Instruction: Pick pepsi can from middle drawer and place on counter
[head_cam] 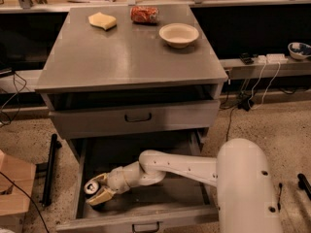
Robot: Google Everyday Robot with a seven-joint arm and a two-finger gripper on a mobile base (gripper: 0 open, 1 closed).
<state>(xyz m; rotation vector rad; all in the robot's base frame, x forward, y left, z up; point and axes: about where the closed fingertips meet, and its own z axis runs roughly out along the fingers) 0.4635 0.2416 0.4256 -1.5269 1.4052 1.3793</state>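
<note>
The pepsi can (90,187) stands upright at the front left of the pulled-out middle drawer (165,198); only its silver lid and a little of its dark side show. My gripper (97,188) reaches in from the right, low in the drawer. It is closing, with one tan finger behind the can and one in front of it, close to its sides. The counter (126,57) is the grey steel top above.
On the counter are a yellow sponge (102,20), a red soda can on its side (144,14) and a cream bowl (179,34). The upper drawer (138,116) overhangs the open one. My white arm (184,168) crosses the drawer. A cardboard box (14,188) stands at left.
</note>
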